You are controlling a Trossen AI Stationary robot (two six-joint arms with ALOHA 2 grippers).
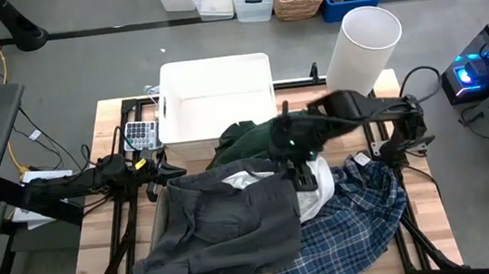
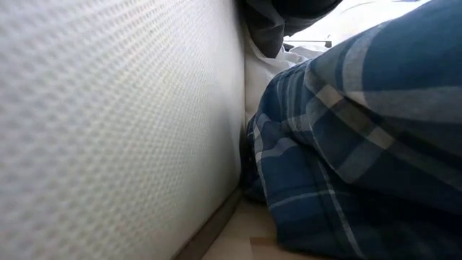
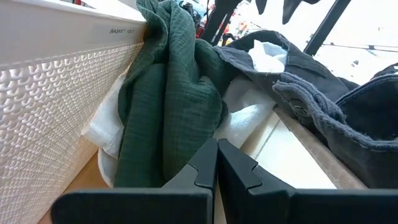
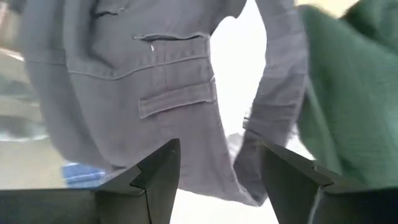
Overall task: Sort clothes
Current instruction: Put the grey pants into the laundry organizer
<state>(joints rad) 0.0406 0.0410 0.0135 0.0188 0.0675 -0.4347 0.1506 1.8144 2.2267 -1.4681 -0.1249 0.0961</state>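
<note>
A dark green garment (image 1: 246, 137) hangs over the near rim of the white bin (image 1: 215, 70); it also shows in the left wrist view (image 3: 168, 93). A dark grey garment (image 1: 222, 224) is draped over the beige box (image 3: 292, 155). A white garment (image 1: 318, 189) and the plaid shirt (image 1: 354, 226) lie to its right. My right gripper (image 1: 305, 176) is open and empty above the grey garment (image 4: 155, 74), near its edge. My left gripper (image 1: 161, 173) is shut and empty, level at the left, pointing toward the green garment.
A white cylinder (image 1: 363, 48) stands at the table's far right. A grey device with keys (image 1: 138, 134) lies left of the bin. In the low view a white textured wall (image 2: 108, 123) fills the left and the plaid shirt (image 2: 361, 144) the right. Baskets and bins stand beyond the table.
</note>
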